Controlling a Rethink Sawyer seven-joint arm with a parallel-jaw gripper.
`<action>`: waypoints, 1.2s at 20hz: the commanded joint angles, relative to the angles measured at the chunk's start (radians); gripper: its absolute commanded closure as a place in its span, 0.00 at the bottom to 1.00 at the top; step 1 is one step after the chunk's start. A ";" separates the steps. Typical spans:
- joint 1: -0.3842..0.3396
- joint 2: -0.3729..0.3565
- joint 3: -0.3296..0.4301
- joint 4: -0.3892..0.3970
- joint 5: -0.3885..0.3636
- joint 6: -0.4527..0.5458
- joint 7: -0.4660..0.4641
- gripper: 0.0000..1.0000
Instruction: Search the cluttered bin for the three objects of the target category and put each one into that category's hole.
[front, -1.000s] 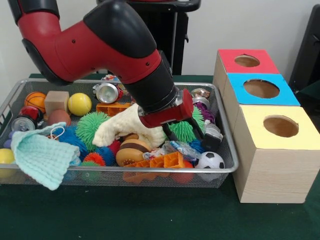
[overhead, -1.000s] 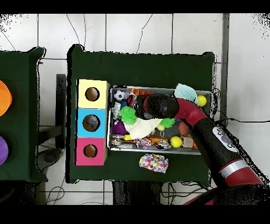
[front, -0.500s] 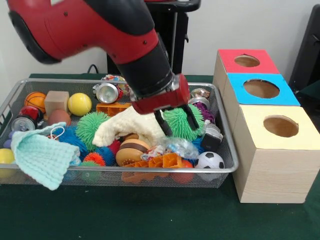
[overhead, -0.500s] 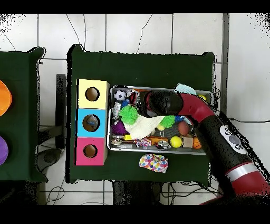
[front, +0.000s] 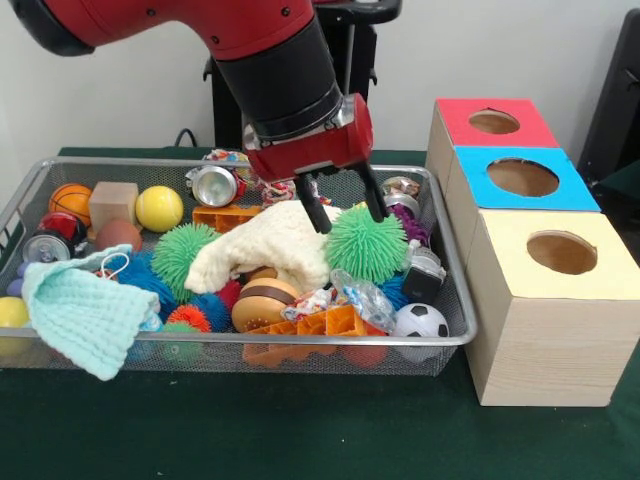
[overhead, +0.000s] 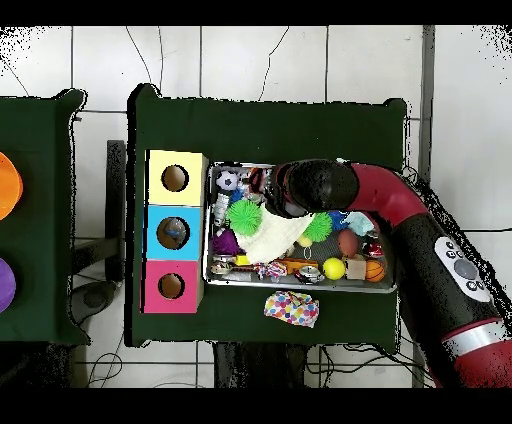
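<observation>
The gripper (front: 347, 211) hung over the wire bin (front: 452, 335), just above a green spiky ball (front: 366, 245). Its two black fingers (front: 313, 212) stood apart with nothing between them, their tips at the ball's upper edge; whether they touched the spikes could not be told. From overhead the arm hid the gripper, and the same green spiky ball (overhead: 244, 216) showed at the end of the bin nearest the boxes.

That ball lay toward the bin's right end in the front view, beside a cream cloth (front: 262, 253) spread across the middle. A second green spiky ball (front: 181, 255) sat left of the cloth. Along the bin's front edge lay a toy burger (front: 265, 304), an orange plastic piece (front: 334, 322) and a small soccer ball (front: 420, 321). A pale blue knitted cloth (front: 82, 317) draped over the front left rim. At the back left were a yellow ball (front: 159, 208), a wooden block (front: 112, 202), a small basketball (front: 70, 200) and a shiny can (front: 215, 185).

Right of the bin stood three boxes, each with a round hole on top: a red box (front: 494, 123) farthest back, a blue box (front: 521, 178) in the middle, a yellow box (front: 561, 255) nearest the front.
</observation>
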 joint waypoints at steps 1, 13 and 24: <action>0.017 0.017 -0.059 -0.012 -0.008 0.016 -0.016 0.00; 0.032 0.080 -0.066 -0.090 -0.096 -0.037 -0.107 0.00; 0.010 0.097 -0.034 -0.173 -0.117 0.052 -0.197 0.00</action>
